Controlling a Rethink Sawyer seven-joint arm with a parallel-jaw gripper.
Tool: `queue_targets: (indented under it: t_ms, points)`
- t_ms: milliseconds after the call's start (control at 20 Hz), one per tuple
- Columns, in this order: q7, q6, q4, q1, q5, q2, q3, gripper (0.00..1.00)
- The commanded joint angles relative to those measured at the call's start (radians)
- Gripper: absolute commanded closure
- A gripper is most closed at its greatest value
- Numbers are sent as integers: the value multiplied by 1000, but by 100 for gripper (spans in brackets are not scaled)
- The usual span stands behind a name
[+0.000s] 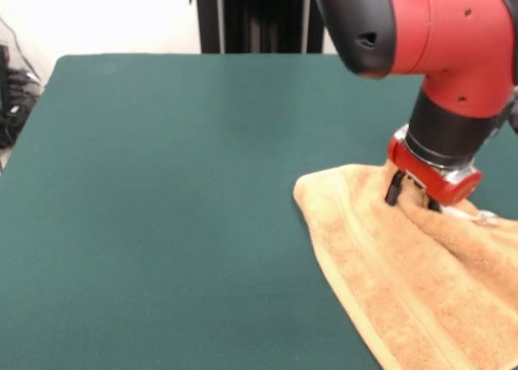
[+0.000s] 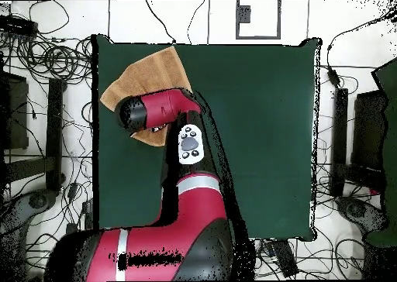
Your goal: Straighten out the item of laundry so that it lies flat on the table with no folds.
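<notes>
Hand (image 1: 411, 193) on towel (image 1: 405, 281) — rumpled, table (image 1: 162, 208) corner

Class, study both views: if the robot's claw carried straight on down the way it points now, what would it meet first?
Probably only more of the fluffy tan-orange terry-cloth towel: the claw already points down into its raised fold, with the dark green felt-covered table beneath. Whether it is open or shut cannot be seen.

Counter (image 1: 162, 208) surface lies bare across its wide middle and one whole side; passage unobstructed there. Sole obstacle: towel (image 1: 405, 281) bunched at one corner, with the arm (image 2: 167, 108) directly above it.
</notes>
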Motion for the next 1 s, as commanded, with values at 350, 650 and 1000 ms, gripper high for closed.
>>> queue_targets:
  t_ms: [350, 650, 1000]
  points:
    - [-121, -250, 201, 71, -192, 306, 30, 0]
    - [69, -204, 114, 274, -279, 318, -143, 0]
    - [282, -94, 12, 499, -330, 391, -352, 0]
